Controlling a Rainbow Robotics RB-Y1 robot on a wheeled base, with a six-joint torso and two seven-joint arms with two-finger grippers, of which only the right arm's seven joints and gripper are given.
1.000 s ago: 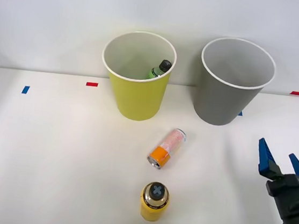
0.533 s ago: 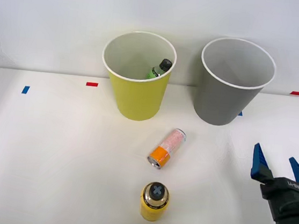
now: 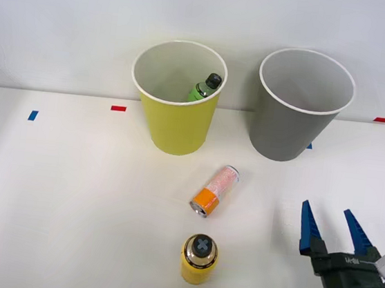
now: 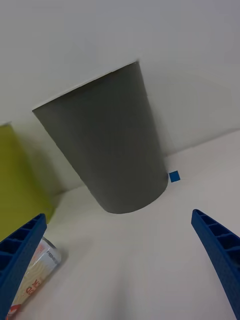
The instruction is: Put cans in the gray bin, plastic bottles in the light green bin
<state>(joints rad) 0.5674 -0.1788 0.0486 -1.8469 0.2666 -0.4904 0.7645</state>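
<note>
Right gripper sits low over the table at the near right, fingers apart, nothing between them. It's well to the right of the can and the yellow bottle.

The can lies on its side mid-table, silver end toward the robot, pink end pointing roughly at the gray bin. The yellow bottle stands upright just in front of it, cap up. The green bottle is already inside the light green bin, leaning on the right wall. The gray bin looks empty as far as its inside shows.

Likely step: reach for one of the two loose items. The can is the closer fit, since the wrist camera catches its pink end beside one finger.

To do it well: turn the wrist so the fingers straddle the can across its width, not end to end. Come down at mid-body so it can't roll out. Keep clear of the bottle's cap on approach; it tips easily. Then lift high enough to clear the gray rim before release.
</note>
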